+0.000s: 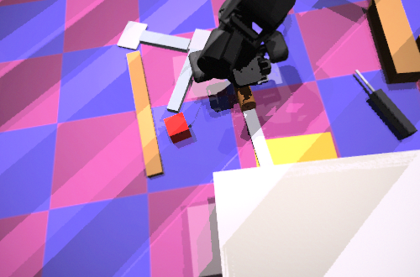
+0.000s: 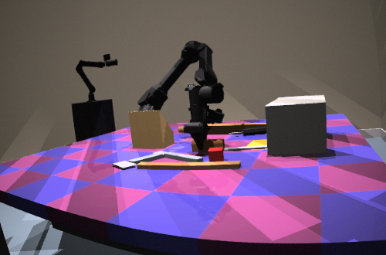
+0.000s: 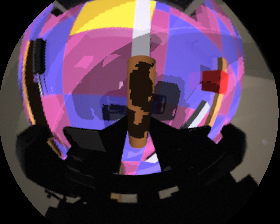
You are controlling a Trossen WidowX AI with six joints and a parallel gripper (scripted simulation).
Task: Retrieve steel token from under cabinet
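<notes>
Brown handle gripped, pale blade reaching toward the cabinet.

From the top, the gripper (image 1: 245, 81) (image 2: 200, 147) (image 3: 138, 118) is closed on the brown handle (image 1: 246, 98) (image 2: 216, 144) (image 3: 141, 100); ahead of it the pale blade (image 1: 257, 134) (image 2: 245, 148) (image 3: 142, 30) crosses the edge of the yellow area (image 1: 302, 147) (image 2: 258, 143) (image 3: 102, 17) and passes from sight at the white cabinet (image 1: 302, 214) (image 2: 296, 127). The steel token shows in no view; by the task it lies under the cabinet, ahead of the hand. In the exterior view, the red cube (image 1: 177, 127) (image 2: 215, 154) (image 3: 215, 81) sits beside the hand, on the near side. In the wrist view, the handle runs lengthwise between the fingers, a sound place to hold. The blade looks stiff and light; the token, probably rigid and slippery, should be dragged flat, gently.
</notes>
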